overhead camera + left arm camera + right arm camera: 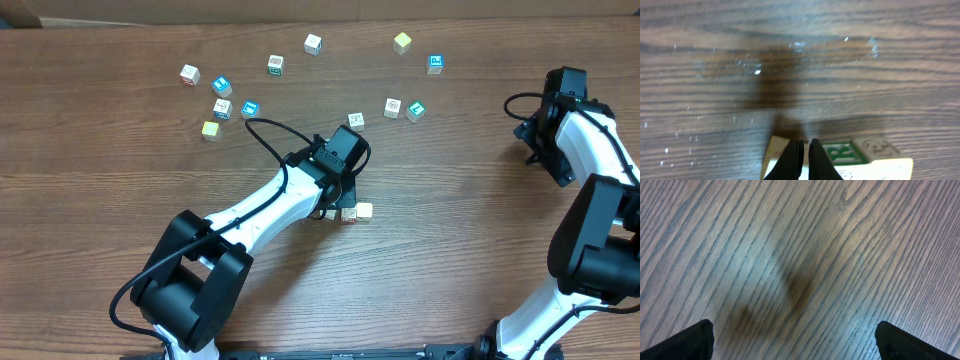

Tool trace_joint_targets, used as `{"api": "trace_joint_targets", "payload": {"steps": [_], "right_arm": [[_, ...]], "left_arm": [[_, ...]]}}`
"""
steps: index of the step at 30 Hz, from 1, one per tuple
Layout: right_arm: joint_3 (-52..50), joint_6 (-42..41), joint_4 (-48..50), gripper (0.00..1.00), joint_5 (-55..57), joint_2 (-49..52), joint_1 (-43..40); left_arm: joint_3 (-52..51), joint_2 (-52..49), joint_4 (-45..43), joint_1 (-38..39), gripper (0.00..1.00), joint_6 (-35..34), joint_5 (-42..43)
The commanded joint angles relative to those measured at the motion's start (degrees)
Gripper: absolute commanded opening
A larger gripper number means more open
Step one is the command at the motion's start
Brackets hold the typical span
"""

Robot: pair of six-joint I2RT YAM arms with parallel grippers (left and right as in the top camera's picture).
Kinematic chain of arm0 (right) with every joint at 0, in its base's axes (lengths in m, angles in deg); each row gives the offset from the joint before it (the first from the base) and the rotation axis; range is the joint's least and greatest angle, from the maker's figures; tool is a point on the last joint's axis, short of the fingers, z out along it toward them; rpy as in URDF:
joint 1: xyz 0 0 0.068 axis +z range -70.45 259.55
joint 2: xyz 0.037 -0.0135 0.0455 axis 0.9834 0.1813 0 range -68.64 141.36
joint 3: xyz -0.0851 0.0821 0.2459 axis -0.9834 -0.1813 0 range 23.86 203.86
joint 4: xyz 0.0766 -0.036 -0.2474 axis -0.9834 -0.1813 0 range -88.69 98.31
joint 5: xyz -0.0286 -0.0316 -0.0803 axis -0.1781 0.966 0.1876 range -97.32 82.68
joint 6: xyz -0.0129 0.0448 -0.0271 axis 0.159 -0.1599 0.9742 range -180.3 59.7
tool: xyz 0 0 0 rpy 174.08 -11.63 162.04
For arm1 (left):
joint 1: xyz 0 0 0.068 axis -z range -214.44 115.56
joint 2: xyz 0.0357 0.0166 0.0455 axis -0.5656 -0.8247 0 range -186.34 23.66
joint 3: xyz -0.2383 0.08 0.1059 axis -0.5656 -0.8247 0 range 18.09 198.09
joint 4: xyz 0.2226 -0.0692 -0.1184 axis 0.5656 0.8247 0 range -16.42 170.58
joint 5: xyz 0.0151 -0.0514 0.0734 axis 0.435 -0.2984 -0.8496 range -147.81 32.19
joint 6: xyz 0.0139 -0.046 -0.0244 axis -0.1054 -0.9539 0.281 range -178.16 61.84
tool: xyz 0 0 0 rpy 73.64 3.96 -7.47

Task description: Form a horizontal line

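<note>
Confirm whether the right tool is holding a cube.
No, the right tool stands wide open in its wrist view, only wooden table showing in the gap.

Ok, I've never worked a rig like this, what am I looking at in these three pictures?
It's a robot: a left arm and a right arm at a wooden table. The wide picture looks down from above; the other two come from a camera on each wrist. The left tool is shut, holding nothing, its tips right at the short row of cubes mid-table. The right tool is wide open over bare wood. Loose cubes lie scattered toward the top of the wide picture.
</note>
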Motion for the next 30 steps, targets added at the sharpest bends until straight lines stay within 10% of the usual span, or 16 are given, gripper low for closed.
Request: {"api": "trace_joint_targets", "payload": {"steps": [1, 16, 30], "right_arm": [[1.1, 0.0, 0.2, 1.0, 0.6, 0.8, 0.0], [1.1, 0.0, 0.2, 1.0, 0.6, 0.8, 0.0], [1.1, 0.0, 0.2, 1.0, 0.6, 0.8, 0.0]], "left_arm": [[-0.2, -0.5, -1.5, 0.0, 0.04, 1.1, -1.0], [-0.2, -0.5, 0.1, -2.7, 0.04, -3.4, -9.2], [-0.3, -0.6, 6.1, -3.3, 0.04, -5.4, 0.9]]}}
